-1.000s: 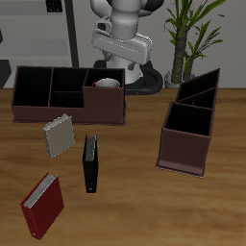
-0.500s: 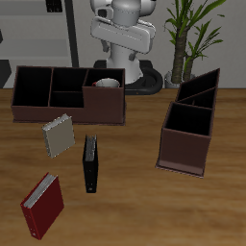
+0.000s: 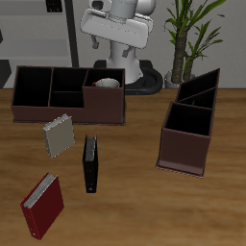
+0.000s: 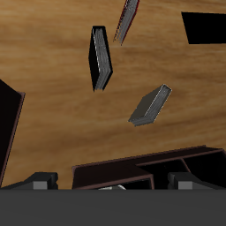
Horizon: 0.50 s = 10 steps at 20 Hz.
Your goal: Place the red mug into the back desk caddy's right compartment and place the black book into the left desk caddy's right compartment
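Now the hand [image 4: 113, 183] hangs empty over the back caddy [image 3: 67, 94], fingers apart, with the speckled red mug [image 3: 107, 85] just beneath it in the big square end section, seemingly delivered. Farther out on the wooden worktop [image 3: 135, 192] the thin black book [image 4: 101, 58] stands on edge, ungrasped, well short of the narrow caddy [image 3: 190, 123].

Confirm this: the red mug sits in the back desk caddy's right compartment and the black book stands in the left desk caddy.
Wrong about the book. The exterior view shows the black book on the bare table, apart from the left desk caddy and beside the grey-beige book. The red mug does sit in the back desk caddy, in its right compartment.
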### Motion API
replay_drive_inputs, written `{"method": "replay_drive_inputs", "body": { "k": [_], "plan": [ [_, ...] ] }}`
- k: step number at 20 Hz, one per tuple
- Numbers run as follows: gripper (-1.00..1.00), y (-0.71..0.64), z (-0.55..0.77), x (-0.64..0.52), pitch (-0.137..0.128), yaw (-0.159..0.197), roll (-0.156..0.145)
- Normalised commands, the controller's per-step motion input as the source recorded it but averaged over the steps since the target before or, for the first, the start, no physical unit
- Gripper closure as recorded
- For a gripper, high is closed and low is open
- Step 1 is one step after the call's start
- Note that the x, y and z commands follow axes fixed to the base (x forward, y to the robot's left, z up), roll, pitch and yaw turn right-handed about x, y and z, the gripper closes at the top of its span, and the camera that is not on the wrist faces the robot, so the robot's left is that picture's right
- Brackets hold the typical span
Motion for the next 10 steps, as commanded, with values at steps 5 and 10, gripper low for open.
{"method": "replay_drive_inputs", "body": {
  "k": [5,10],
  "plan": [
    [-1.00,-0.14,0.21,0.23,-0.024,0.147,-0.018],
    [-1.00,-0.18,0.20,0.43,0.030,0.168,0.025]
  ]
}}
